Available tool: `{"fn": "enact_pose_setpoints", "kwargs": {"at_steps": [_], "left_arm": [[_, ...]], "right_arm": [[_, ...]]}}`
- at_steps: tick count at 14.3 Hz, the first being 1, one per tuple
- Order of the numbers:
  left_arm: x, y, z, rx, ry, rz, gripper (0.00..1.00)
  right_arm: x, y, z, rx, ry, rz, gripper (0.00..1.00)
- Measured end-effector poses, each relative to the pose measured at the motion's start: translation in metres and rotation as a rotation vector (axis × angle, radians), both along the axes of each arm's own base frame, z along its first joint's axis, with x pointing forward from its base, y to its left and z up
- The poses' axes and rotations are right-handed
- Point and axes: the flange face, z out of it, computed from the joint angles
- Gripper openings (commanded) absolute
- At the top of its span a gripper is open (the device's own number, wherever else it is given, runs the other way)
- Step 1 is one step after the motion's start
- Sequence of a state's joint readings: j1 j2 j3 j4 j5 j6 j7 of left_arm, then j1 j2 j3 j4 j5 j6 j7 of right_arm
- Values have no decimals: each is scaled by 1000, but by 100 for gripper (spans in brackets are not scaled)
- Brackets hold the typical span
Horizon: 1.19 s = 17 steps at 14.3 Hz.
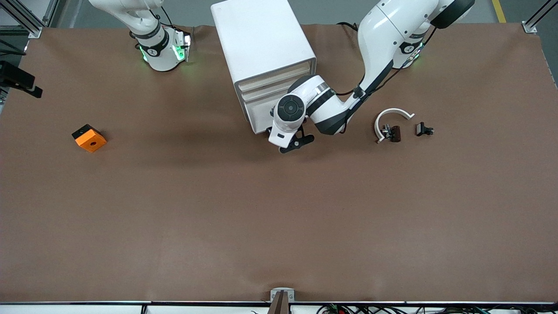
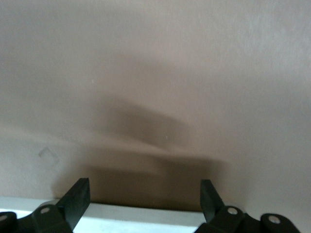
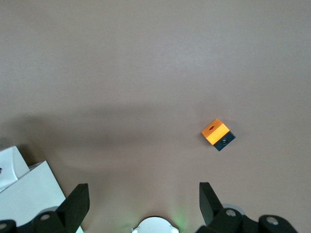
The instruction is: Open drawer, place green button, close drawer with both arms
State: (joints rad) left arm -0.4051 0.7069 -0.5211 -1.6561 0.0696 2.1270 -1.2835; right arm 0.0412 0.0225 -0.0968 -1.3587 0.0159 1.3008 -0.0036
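Note:
The white cabinet (image 1: 261, 39) stands at the robots' edge of the table, and its drawer fronts (image 1: 261, 98) all look pushed in. My left gripper (image 1: 296, 141) hangs low in front of the lowest drawer. In the left wrist view this gripper (image 2: 145, 191) is open, with a white strip (image 2: 146, 216) between its fingers and nothing held. My right gripper (image 3: 144, 196) is open and empty, up over the table near its own base, and shows only in part at the left edge of the front view. The button is not surely in view. A tiny dark part (image 1: 423, 129) lies toward the left arm's end.
An orange cube (image 1: 89, 138) with a hole lies toward the right arm's end, and the right wrist view also catches this cube (image 3: 217, 133). A white arc with black-brown parts (image 1: 390, 128) lies beside the tiny dark part. The cabinet's corner (image 3: 24, 194) shows in the right wrist view.

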Motion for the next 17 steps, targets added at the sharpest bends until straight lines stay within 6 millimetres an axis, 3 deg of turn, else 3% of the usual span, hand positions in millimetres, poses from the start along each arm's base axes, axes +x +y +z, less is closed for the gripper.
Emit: {"fn": "enact_pose_setpoints", "kwargs": {"at_steps": [3, 13, 17], "left_arm": [[-9, -6, 0, -6, 22, 3, 100], [-37, -24, 0, -2, 60, 21, 100], [-53, -35, 0, -3, 82, 27, 100]], "right_arm": [[-4, 15, 2, -7, -4, -11, 100], [-30, 5, -8, 2, -38, -27, 100], [-36, -13, -12, 4, -36, -64, 100]]}}
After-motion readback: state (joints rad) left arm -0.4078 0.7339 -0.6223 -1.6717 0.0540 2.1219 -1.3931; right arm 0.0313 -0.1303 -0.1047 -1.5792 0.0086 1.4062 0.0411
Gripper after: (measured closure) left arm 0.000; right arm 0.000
